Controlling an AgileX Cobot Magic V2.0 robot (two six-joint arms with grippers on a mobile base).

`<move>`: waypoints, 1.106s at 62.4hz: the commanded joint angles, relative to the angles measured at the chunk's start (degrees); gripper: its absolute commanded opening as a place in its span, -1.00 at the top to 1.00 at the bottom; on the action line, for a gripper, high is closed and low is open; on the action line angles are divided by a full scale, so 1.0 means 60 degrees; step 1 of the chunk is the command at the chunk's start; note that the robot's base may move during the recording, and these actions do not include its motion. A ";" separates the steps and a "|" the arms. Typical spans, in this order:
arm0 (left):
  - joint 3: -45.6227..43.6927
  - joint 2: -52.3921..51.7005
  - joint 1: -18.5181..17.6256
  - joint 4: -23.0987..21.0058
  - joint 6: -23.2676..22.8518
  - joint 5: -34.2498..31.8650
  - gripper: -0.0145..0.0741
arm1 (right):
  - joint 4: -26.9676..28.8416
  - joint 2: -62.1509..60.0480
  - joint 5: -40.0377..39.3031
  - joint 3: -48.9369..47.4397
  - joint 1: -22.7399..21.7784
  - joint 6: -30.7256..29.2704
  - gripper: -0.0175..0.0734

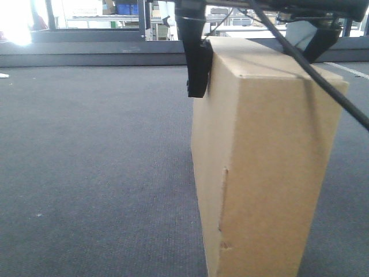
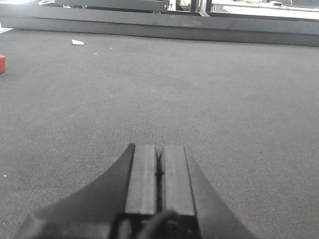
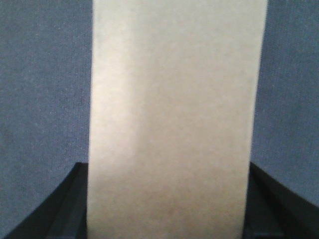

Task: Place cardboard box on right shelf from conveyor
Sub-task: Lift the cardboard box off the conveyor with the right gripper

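Observation:
A plain tan cardboard box [image 1: 265,161] stands upright on the dark grey woven conveyor [image 1: 98,161]; its bottom edge runs out of frame. My right gripper [image 1: 256,69] straddles the box's top, one black finger [image 1: 199,72] pressed on its left face and the other on the far right side. In the right wrist view the box [image 3: 174,114] fills the gap of that gripper [image 3: 169,199], both fingers touching its sides. My left gripper [image 2: 159,149] is shut on nothing, hovering low over the bare belt [image 2: 199,89]. The right shelf is out of view.
A dark raised rim [image 1: 86,55] runs along the belt's far edge. A white scrap [image 2: 78,42] and a small red object [image 2: 2,63] lie at the far left. A black cable [image 1: 323,75] crosses the box top. Blue bins [image 1: 125,8] show far behind.

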 commanded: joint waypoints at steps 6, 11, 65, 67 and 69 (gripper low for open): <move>0.0058 -0.0051 -0.0001 -0.0056 0.0002 -0.0814 0.94 | -0.0119 -0.0785 -0.0525 -0.0231 -0.0242 -0.0694 0.49; 0.0058 -0.0051 -0.0001 -0.0056 0.0002 -0.0814 0.94 | -0.0119 -0.1054 -0.0737 -0.0231 -0.0527 -0.0979 0.49; 0.0058 -0.0051 -0.0001 -0.0056 0.0002 -0.0814 0.93 | 0.3209 -0.5571 -1.0024 0.5078 -0.5787 -0.8530 0.49; 0.0058 -0.0051 -0.0001 -0.0056 0.0002 -0.0814 0.93 | 0.3209 -0.5784 -1.0142 0.5289 -0.5899 -0.8530 0.49; 0.0058 -0.0051 -0.0001 -0.0056 0.0002 -0.0814 0.93 | 0.3209 -0.6123 -1.0252 0.5599 -0.6077 -0.8530 0.49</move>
